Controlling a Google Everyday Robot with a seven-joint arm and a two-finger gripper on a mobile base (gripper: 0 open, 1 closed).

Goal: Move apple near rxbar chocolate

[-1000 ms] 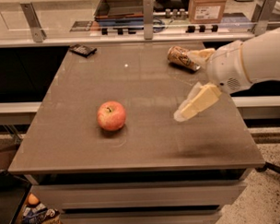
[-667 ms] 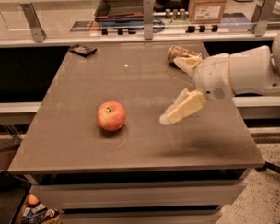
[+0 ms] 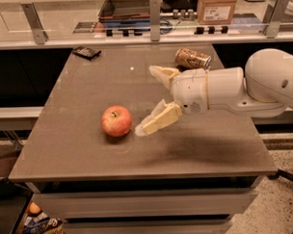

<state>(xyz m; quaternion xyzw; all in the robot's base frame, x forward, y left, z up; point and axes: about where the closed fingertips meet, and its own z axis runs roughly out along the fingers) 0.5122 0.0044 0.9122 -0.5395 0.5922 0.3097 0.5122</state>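
White arm [image 3: 232, 89] is reaching in from the right, and the gripper [image 3: 145, 100] is hovering low over the middle of the table [image 3: 80, 155]. The claw is spread wide with nothing between the fingers. The upper finger [image 3: 160, 73] is pointing toward the far side. The lower finger [image 3: 158, 121] is angling down and left, and its tip is ending just beside the apple. That tip is above the tabletop, not touching it, and it doesn't look like it's touching the fruit.

The apple [image 3: 116, 121] is sitting left of centre on the near half of the table, stem dimple facing up and free of the claw.

The rxbar chocolate [image 3: 86, 52] is lying flat at the far left corner, well apart from the apple and from the gripper.

A tan drink can [image 3: 192, 58] is lying on its side near the far edge, right of centre, just behind the upper finger.

The arm's shadow is falling on the tabletop to the right of the apple.

Past the far edge, a cardboard box [image 3: 217, 8] and a dark tray [image 3: 126, 6] are sitting on the next surface. Snack bags [image 3: 42, 231] are lying on the floor at the near left.
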